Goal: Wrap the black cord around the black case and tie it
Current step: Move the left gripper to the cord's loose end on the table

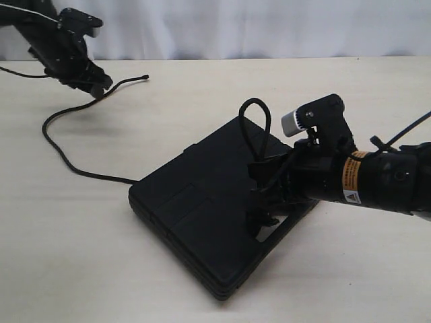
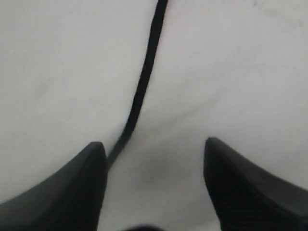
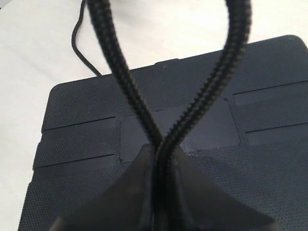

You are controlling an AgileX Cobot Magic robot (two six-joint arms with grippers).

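**Item:** long, thin, braided black cord (image 3: 119,72). Limp, light and rough-textured; probably best pinched where it is doubled.

**Location:** its loop stands over the flat rectangular black plastic case (image 1: 195,208), clamped in the closed right claw (image 3: 158,159). The rest trails across the pale worktop (image 1: 303,87) to the left claw (image 2: 154,142), which is spread wide and empty, with the cord lying below its fingers.

**Case:** rigid and probably heavier; lies flat mid-worktop.

cord (image 1: 44,128) left of case (image 1: 195,215), loop above
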